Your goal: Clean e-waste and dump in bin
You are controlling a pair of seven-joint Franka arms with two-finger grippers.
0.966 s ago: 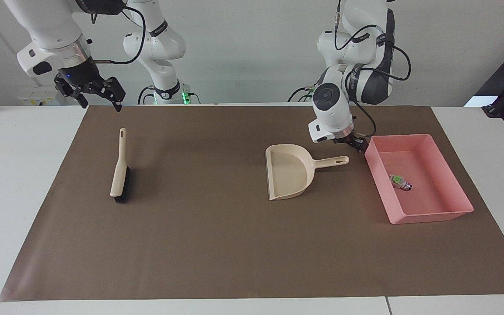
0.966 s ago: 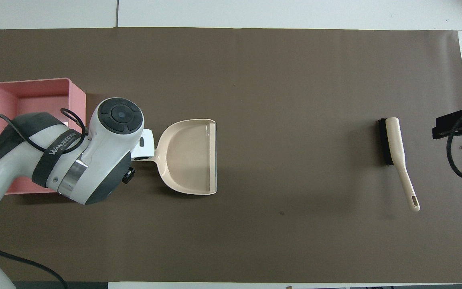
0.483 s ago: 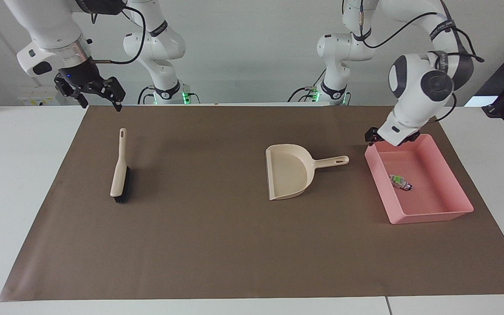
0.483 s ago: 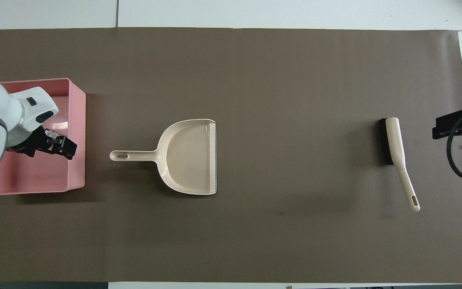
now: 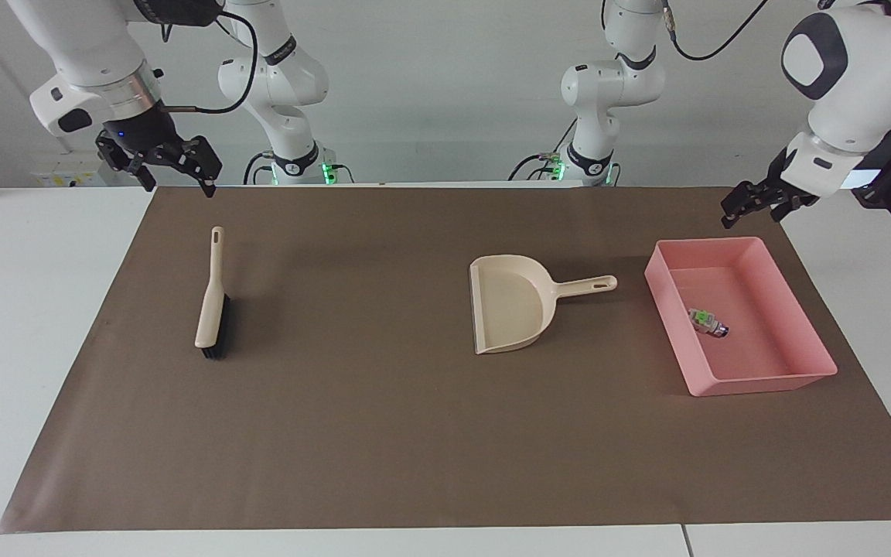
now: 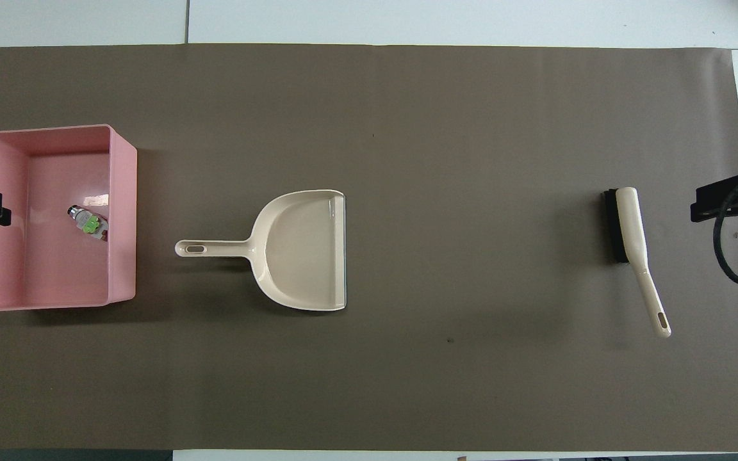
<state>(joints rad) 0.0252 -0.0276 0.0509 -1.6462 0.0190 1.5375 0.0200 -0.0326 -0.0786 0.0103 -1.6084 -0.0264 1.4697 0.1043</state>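
A: Two grippers, both raised and holding nothing. Where's the e-waste [image 5: 708, 322]?

B: Inside the bin [image 5: 801, 329], lying on its floor. Taking the bin as landmark: the left gripper [image 5: 759, 203] hangs high above the bin, jaws parted, empty. The right gripper [image 5: 159, 158] is well apart, jaws wide.

A: Risks?

B: Few, I'd judge. The dustpan [image 5: 511, 303] lies beside the bin, the brush [image 5: 212, 298] well apart; a low-swinging arm could knock the bin and spill the scraps.

One bin [image 5: 788, 340], one dustpan [image 5: 509, 305], one brush [image 5: 212, 302]
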